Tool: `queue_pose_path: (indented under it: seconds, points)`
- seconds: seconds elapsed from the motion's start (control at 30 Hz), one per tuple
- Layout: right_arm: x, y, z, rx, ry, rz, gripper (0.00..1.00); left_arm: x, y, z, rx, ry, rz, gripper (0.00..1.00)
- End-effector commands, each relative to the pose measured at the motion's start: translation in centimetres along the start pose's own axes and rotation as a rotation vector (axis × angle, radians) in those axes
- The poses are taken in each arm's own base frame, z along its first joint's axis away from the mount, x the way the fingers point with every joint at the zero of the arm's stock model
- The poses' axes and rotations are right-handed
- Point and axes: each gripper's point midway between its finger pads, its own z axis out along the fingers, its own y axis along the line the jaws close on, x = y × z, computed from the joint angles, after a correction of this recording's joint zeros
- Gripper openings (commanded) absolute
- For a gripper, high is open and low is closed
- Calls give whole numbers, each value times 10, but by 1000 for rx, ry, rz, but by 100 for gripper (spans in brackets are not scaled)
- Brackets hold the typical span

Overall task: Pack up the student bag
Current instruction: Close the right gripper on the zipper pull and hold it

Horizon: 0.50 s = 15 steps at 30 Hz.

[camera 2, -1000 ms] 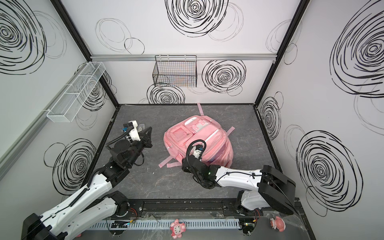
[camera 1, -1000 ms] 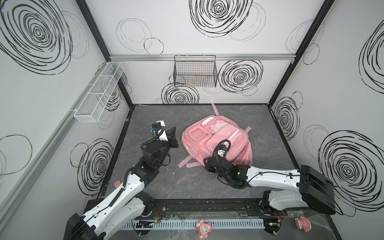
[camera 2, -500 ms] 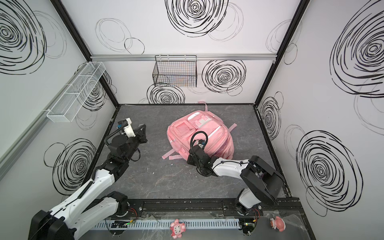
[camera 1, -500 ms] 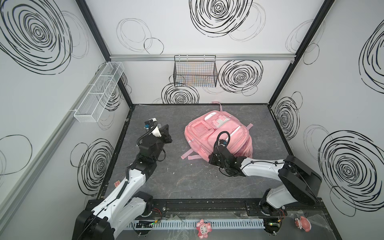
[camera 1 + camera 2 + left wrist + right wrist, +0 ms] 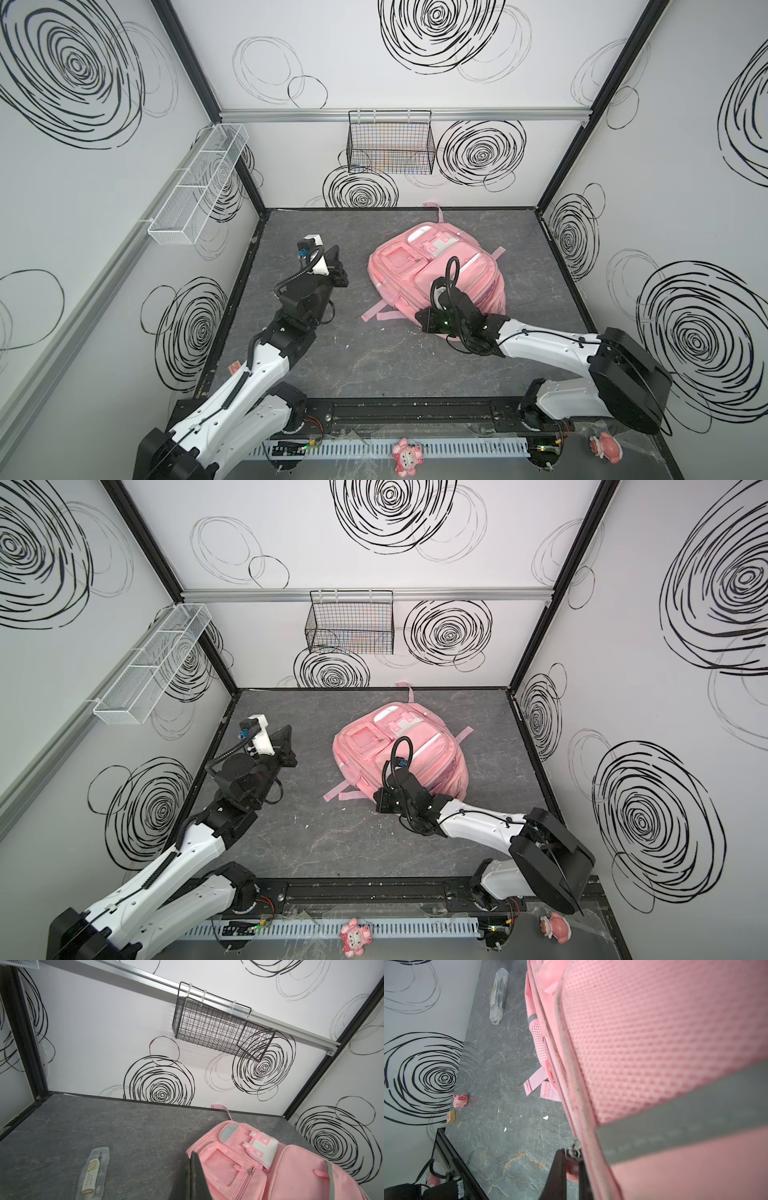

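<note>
Unzipping is judged in hand: the student bag (image 5: 436,266), laid at one o'clock of the table (image 5: 374,361), is held by the right gripper (image 5: 571,1160) clamped on its zipper pull (image 5: 573,1152), to be drawn along the seam next; the left gripper (image 5: 337,270) is closed, empty.

In the right wrist view, the student bag (image 5: 664,1043) is cut off by three frame edges, and its nearest fabric is blurred. Only the fingertips of the right tool (image 5: 572,1159) are shown, closed on a metal zipper pull (image 5: 573,1152), which is partly covered by them. In both top views, this tool is hidden under its own wrist at the bag's 6 o'clock edge.

In the left wrist view, the left tool (image 5: 192,1169) is shown only as a dark sliver cut by the frame edge. The clear case (image 5: 93,1169) is likewise cut off, and its label print is too small to be read.

The wire basket (image 5: 390,145) at 12 o'clock looks empty through the mesh.
</note>
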Motion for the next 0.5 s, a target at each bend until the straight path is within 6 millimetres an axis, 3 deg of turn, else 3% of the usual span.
queue_pose_path:
  seconds: [0.0,0.27,0.47]
  points:
    - [14,-6,-2,11,56,-30,0,-12,0,-3,-2,-61,-6,0]
    - [11,-8,-14,9,30,-33,1,-10,6,3,-4,-46,-57,0]
    - [4,-5,-13,20,26,-32,1,-31,2,-3,3,-66,-18,0]
